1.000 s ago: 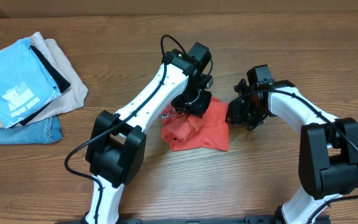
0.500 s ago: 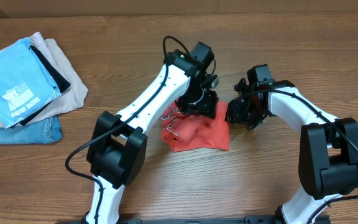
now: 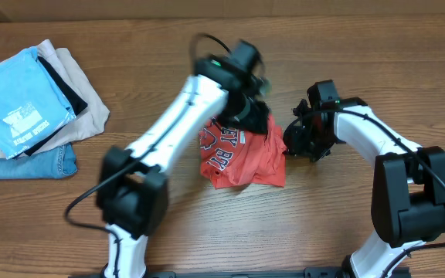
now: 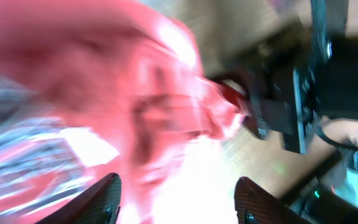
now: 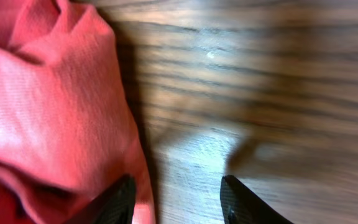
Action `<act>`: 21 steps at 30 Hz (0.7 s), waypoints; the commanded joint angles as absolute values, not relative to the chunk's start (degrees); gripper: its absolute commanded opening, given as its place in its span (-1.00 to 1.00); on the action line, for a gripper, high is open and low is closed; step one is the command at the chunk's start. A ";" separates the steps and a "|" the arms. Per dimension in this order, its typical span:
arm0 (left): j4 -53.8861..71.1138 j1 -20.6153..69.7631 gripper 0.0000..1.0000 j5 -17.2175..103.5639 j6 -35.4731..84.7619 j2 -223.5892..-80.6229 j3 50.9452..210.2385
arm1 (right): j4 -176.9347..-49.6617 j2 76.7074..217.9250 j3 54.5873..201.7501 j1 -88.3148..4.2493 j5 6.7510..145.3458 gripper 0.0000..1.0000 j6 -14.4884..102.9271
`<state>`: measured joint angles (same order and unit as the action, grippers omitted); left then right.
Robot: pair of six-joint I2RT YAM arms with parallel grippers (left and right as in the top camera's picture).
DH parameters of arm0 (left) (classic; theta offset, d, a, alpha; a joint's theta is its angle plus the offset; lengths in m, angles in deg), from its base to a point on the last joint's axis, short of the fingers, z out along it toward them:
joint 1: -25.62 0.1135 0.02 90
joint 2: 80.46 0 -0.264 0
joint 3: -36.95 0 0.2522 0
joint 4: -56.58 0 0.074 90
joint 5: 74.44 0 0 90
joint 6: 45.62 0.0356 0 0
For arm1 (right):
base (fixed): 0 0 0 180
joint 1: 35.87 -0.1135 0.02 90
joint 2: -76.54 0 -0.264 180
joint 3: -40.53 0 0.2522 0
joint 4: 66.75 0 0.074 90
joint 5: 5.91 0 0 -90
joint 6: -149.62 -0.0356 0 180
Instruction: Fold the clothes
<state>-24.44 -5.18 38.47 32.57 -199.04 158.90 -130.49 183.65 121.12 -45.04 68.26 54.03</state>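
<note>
1. T-shirt lies bunched at the middle of the surface, between the two arms. Its chest lettering faces up on its left part.
2. Left hand: fingers spread, nothing pinched, well above the cloth's far edge. Its wrist view is heavily blurred.
3. Right hand: fingers spread over bare wood, one fingertip just beside the shirt's right edge.
4. Risks:
   - The left arm looks fast and could snag a loose fold, dragging the heap.
   - The right hand may pinch only the top layer.
   - Folding bunched cloth would lock in creases.
5. Orientation: the heap is about as wide as deep, with no clear long axis. Neck and hem cannot be told, and the lettering sits skewed.
</note>
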 commanded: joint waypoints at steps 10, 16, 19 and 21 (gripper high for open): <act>-21.93 7.60 0.32 31.90 34.64 -194.65 161.45 | -142.58 175.54 136.22 -45.37 61.28 0.01 56.18; -21.38 6.23 0.29 31.61 35.58 -199.24 161.45 | -145.59 175.68 133.99 -51.14 53.57 0.02 61.66; -22.59 6.09 0.24 31.65 35.10 -203.20 161.45 | -144.56 175.68 132.25 -56.73 56.48 0.03 61.55; -23.75 6.09 0.22 31.65 35.10 -204.95 161.45 | -144.30 175.68 131.15 -59.86 61.46 0.03 60.72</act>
